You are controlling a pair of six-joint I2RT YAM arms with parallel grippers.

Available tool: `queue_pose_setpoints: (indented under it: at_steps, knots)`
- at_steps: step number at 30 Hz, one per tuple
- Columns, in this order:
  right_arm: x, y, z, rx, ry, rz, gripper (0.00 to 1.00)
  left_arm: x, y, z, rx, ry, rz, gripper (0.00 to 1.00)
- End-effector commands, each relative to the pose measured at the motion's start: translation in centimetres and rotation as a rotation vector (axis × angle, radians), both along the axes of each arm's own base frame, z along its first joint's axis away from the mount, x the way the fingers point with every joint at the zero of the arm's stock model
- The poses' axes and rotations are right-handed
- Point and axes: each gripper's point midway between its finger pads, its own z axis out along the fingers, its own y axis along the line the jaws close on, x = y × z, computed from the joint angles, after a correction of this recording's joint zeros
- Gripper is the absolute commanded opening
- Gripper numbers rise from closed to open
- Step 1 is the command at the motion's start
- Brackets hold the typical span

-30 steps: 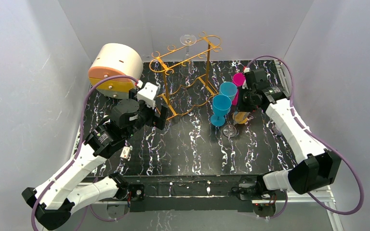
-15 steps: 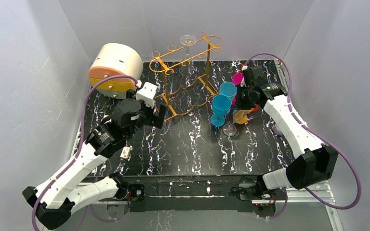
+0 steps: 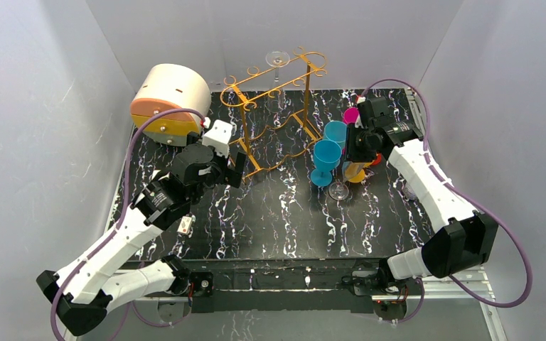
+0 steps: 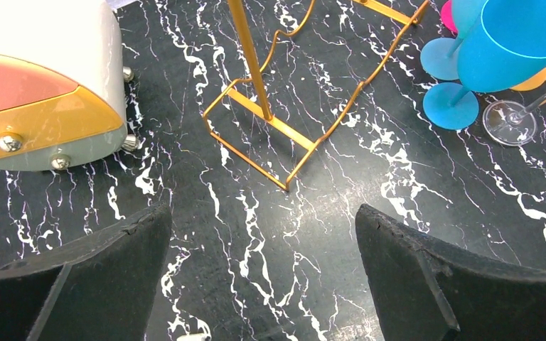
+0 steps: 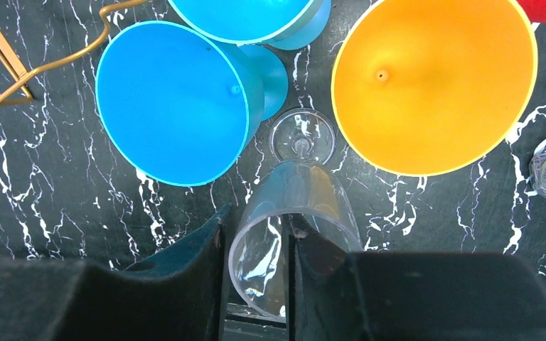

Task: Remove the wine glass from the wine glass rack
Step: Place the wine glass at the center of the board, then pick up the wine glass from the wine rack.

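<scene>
Top external view: rack (image 3: 274, 114) at the table's (image 3: 256, 227) far middle, a hanging glass (image 3: 277, 58) at its far end. The wine glass (image 3: 339, 190) is off the rack, foot on the table, below the right gripper (image 3: 355, 160). Left wrist view: left gripper (image 4: 261, 220) spread wide and empty, near the rack's foot. Right wrist view: wine glass bowl between the fingers (image 5: 199, 249), flanked by blue cup (image 5: 174, 99) and orange cup (image 5: 434, 85); whether the fingers press it cannot be told.

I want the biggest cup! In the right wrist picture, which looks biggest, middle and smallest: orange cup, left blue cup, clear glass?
1. orange cup
2. left blue cup
3. clear glass; it is nearest the camera, so real sizes are unsure.
</scene>
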Motion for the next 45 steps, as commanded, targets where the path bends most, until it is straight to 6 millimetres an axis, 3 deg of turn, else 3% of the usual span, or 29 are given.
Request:
queue_pose_setpoints:
  at_steps: [1, 14, 19, 22, 29, 33, 35, 37, 40, 41, 45]
  knots:
    - [1.1, 0.3, 3.6, 0.044, -0.12, -0.02, 0.38, 0.1, 0.8, 0.6, -0.005, -0.006, 0.046, 0.98]
    - [0.8, 0.8, 7.1, 0.115, -0.21, -0.009, 0.41, 0.9, 4.0, -1.7, 0.112, 0.079, 0.216, 0.98]
    - [0.4, 0.9, 8.5, 0.148, -0.254, -0.015, 0.43, 3.2, 7.2, -2.0, 0.002, 0.157, 0.351, 0.98]
    - [0.1, 1.1, 9.2, 0.171, -0.275, -0.009, 0.44, 4.6, 8.8, -1.0, -0.102, 0.165, 0.416, 0.98]
    - [-0.1, 0.3, 9.6, 0.152, -0.317, -0.029, 0.46, 6.6, 9.4, 2.1, -0.132, 0.133, 0.43, 0.98]
    - [0.3, 0.1, 9.2, 0.176, -0.347, -0.072, 0.47, 9.2, 11.9, 5.2, -0.122, 0.121, 0.473, 0.98]
    - [0.4, 0.2, 9.4, 0.189, -0.366, -0.076, 0.47, 11.0, 12.2, 6.9, -0.16, 0.116, 0.452, 0.98]
    - [0.4, 0.3, 9.6, 0.202, -0.384, -0.077, 0.48, 12.8, 10.9, 8.8, -0.202, 0.1, 0.366, 0.98]
    - [0.3, 0.5, 9.9, 0.227, -0.401, -0.077, 0.5, 15.6, 6.7, 10.8, -0.247, 0.103, 0.131, 0.98]
    - [0.2, 0.6, 9.8, 0.236, -0.402, -0.07, 0.5, 16.4, 5.8, 12.5, -0.277, 0.075, 0.08, 0.98]
    - [-0.4, 1.1, 9.4, 0.258, -0.387, -0.043, 0.51, 19.5, 1.3, 15.4, -0.464, 0.063, -0.104, 0.98]
